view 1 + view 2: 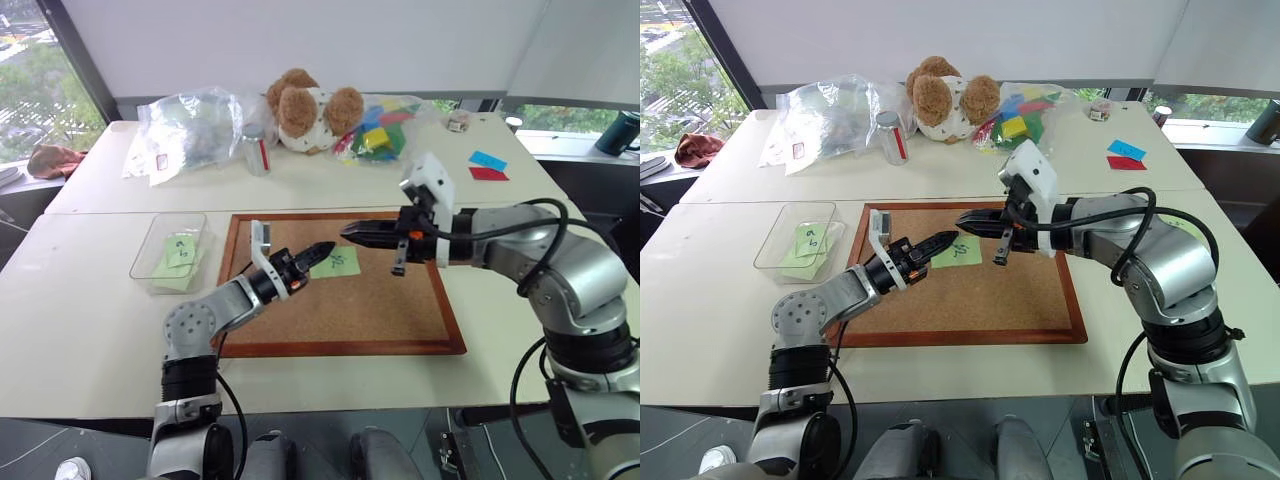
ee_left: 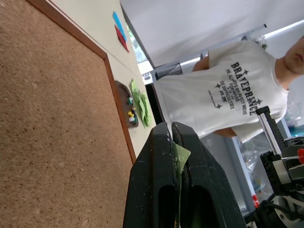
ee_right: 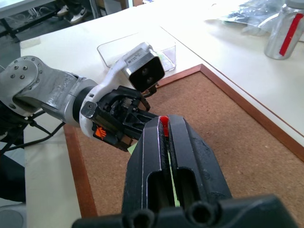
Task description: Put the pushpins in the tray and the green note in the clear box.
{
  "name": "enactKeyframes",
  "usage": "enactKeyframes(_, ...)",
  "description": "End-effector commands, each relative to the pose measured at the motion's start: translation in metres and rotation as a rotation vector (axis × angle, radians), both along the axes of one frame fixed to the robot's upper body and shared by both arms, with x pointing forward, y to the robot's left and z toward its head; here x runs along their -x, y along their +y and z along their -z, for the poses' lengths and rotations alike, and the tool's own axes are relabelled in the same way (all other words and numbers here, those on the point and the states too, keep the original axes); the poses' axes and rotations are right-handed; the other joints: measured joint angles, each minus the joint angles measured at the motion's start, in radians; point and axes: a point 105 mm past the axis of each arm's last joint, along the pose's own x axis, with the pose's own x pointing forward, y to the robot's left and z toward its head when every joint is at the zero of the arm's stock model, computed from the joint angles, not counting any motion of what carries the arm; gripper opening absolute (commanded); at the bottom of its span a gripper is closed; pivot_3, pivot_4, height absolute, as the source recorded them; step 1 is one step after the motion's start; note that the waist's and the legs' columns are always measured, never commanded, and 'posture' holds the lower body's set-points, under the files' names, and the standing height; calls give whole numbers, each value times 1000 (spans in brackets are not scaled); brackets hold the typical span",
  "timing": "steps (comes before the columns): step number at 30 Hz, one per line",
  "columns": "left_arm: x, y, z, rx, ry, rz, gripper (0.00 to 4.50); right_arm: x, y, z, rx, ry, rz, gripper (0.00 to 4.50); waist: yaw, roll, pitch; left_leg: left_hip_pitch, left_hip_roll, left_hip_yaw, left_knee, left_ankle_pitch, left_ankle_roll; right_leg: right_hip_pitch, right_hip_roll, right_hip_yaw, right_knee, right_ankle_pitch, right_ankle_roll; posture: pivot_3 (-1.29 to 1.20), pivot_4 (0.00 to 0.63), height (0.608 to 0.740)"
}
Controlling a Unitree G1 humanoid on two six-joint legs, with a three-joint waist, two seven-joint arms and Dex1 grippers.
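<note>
Now, jaws first: both pairs are clenching, each on its own catch.
Left gripper [image 1: 322,250]: pinching one edge of the green note [image 1: 337,262], which is lying over the corkboard [image 1: 400,315]; the left wrist view is showing a sliver of green paper squeezed between the fingers.
Right gripper [image 1: 352,232]: squeezing something small and red at its fingertips in the right wrist view, most likely a red pushpin [image 3: 163,120]; it is hovering just above the note, close to the other gripper's tips.
Clear box [image 1: 150,250]: sitting on the table just beside the corkboard's left edge, already holding other green notes.
Tray [image 2: 126,103]: resting off the corkboard's right side in the left wrist view, with a few coloured pin heads inside it and green papers lying just beside it.
Bystander: a person in a white printed T-shirt is standing beyond the table.
Step in hand: by my reading, the pin is coming free while the note is being held steady.
Next move: the right arm is needing to swing to the tray and let go, and the left to carry the note across to the clear box without creasing it.
</note>
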Motion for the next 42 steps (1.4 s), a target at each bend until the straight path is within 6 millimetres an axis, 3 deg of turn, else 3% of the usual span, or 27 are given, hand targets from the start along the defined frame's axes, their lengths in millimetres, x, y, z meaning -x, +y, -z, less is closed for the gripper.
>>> enactKeyframes(1,-3,6,-14,20,-50,-27,84,-13,-19,-8,-15,-49,89,0,0,0,0,0,0,0,0,0,0,0,0,0,0,0,0,0,150,740)
enactKeyframes(3,-5,10,-17,28,-56,-42,84,-28,-39,-6,-20,-47,186,0,0,0,0,0,0,0,0,0,0,0,0,0,0,0,0,0,150,740)
enactKeyframes(7,-9,21,-27,52,-76,-85,84,-72,-108,11,1,-14,486,0,2,-1,0,0,0,0,0,0,0,0,0,0,0,0,0,0,150,740)
enactKeyframes(9,-9,23,-30,58,-81,-93,84,-86,-134,23,15,15,595,0,3,-1,1,0,0,0,0,0,-1,1,0,0,0,0,0,0,150,740)
enactKeyframes(14,-7,26,-33,59,-87,-106,84,-106,-163,51,44,80,713,0,-5,-1,1,0,0,1,-2,1,-1,0,1,1,-1,0,0,0,150,740)
enactKeyframes(21,-6,29,-33,56,-87,-125,84,-115,-170,74,68,140,750,0,-2,-1,1,0,0,1,0,1,-2,0,1,1,0,0,0,0,150,740)
enactKeyframes(25,-6,30,-33,51,-88,-129,0,-115,-171,83,80,165,746,1351,1,-1,1,0,0,1,0,1,-2,0,1,1,-1,0,0,0,150,740)
enactKeyframes(31,-5,33,-35,45,-96,-143,0,-115,-170,78,64,157,744,4427,-2,-1,1,0,0,1,0,1,-2,0,1,1,-1,0,0,0,150,740)
enactKeyframes(38,-5,40,-43,28,-129,-177,0,-114,-168,62,56,115,724,4427,-2,-1,1,0,0,1,0,1,-2,0,1,1,0,0,0,0,150,740)
enactKeyframes(42,-3,47,-53,22,-166,-218,0,-110,-156,44,31,86,653,4427,-1,-1,1,0,0,1,0,1,-2,0,1,1,-1,0,0,0,150,740)
